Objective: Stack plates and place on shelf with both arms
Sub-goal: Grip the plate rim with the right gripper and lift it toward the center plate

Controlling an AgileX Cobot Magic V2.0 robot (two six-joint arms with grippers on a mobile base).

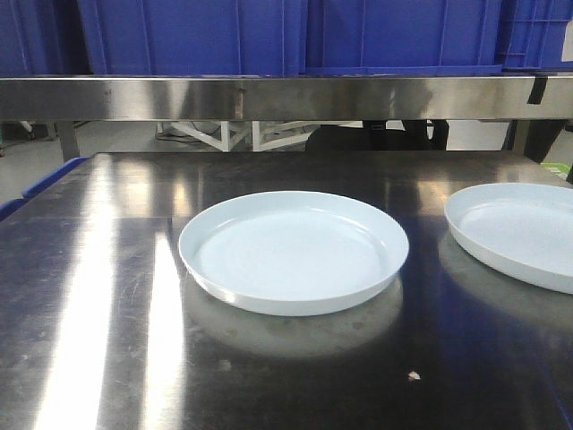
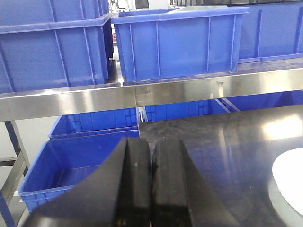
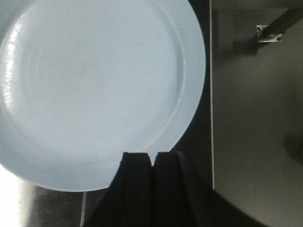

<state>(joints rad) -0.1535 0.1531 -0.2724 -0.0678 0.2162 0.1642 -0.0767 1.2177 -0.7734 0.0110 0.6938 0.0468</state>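
Two white plates lie apart on the steel tabletop (image 1: 98,296). One plate (image 1: 294,251) is in the middle, the other plate (image 1: 519,231) is at the right edge, cut off by the frame. The right wrist view looks straight down on a plate (image 3: 94,90); my right gripper (image 3: 151,156) is shut and empty above its near rim. My left gripper (image 2: 151,149) is shut and empty, near the table's left edge; a plate's edge (image 2: 289,182) shows at its right. The shelf rail (image 1: 286,97) runs across behind the table. Neither gripper shows in the front view.
Blue crates (image 1: 295,36) stand on the shelf tier, and more blue crates (image 2: 90,165) sit on lower tiers left of the table. The table's right edge (image 3: 211,94) runs just right of the plate, with grey floor (image 3: 255,118) beyond.
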